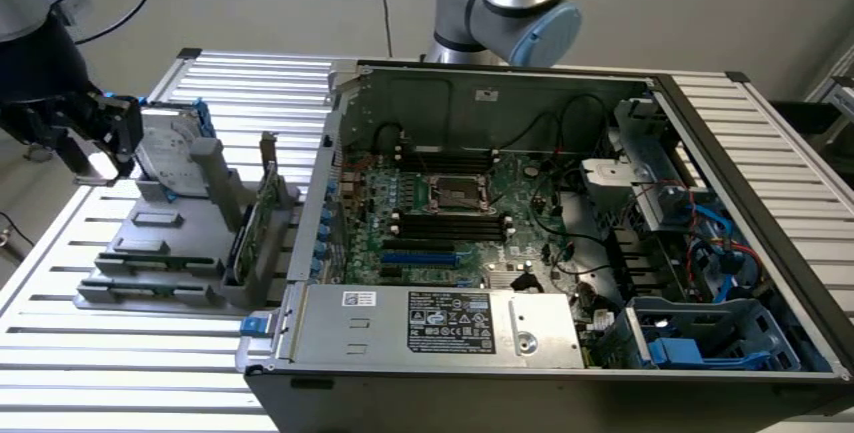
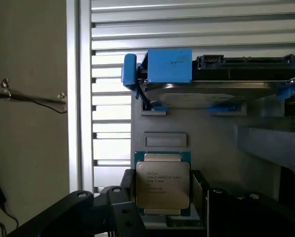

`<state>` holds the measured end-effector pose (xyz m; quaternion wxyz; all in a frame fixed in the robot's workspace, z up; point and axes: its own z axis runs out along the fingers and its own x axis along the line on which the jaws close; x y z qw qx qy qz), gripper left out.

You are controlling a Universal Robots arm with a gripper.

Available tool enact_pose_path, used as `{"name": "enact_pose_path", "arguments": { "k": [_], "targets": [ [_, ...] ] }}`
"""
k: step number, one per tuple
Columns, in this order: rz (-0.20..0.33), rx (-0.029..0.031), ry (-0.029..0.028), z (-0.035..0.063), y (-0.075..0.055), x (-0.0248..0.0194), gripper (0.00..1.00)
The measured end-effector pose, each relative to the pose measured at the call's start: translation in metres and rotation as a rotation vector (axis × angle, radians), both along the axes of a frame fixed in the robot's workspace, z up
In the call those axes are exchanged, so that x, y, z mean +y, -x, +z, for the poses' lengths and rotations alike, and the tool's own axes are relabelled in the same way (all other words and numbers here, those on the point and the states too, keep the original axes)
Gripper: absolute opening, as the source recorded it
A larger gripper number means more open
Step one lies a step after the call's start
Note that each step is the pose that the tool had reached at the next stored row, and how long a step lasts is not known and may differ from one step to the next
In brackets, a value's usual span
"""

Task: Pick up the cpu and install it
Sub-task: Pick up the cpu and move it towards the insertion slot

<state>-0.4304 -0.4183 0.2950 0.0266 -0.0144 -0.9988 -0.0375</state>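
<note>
In the wrist view the cpu (image 2: 162,185), a flat square chip with a shiny silver top and a thin rim, sits between the two dark fingers (image 2: 127,197) of my gripper (image 2: 163,200), which is shut on its edges. In the exterior view the gripper (image 1: 96,148) hangs at the far left, above the outer end of the grey parts fixture (image 1: 160,253). The motherboard's open socket (image 1: 451,193) lies in the middle of the computer case, well off to the exterior view's right of the gripper.
A silver hard drive in a blue frame (image 2: 211,81) stands on the fixture just beyond the gripper, as does an upright card (image 1: 271,203). The open case (image 1: 534,253) holds cables, drive cages and a power supply (image 1: 441,323). A slatted metal table (image 1: 134,373) carries everything.
</note>
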Motion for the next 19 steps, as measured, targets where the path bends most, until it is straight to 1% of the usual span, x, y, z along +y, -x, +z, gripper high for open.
{"name": "enact_pose_path", "arguments": {
  "k": [5,6,8,12,14,16,19],
  "targets": [
    [-0.001,-0.0001,0.0098,0.0209,-0.004,-0.0001,0.55],
    [-0.001,-0.0002,0.0117,0.0251,-0.006,0.0,0.55],
    [-0.001,0.0,0.0146,0.0338,-0.014,0.0,0.55],
    [-0.001,0.0003,0.0163,0.0507,-0.032,0.0001,0.55],
    [-0.001,0.0004,0.0164,0.0575,-0.041,0.0,0.55],
    [-0.001,0.001,0.0164,0.0627,-0.05,0.0,0.55],
    [-0.001,0.0019,0.0164,0.0676,-0.064,0.0001,0.55]
  ]
}}
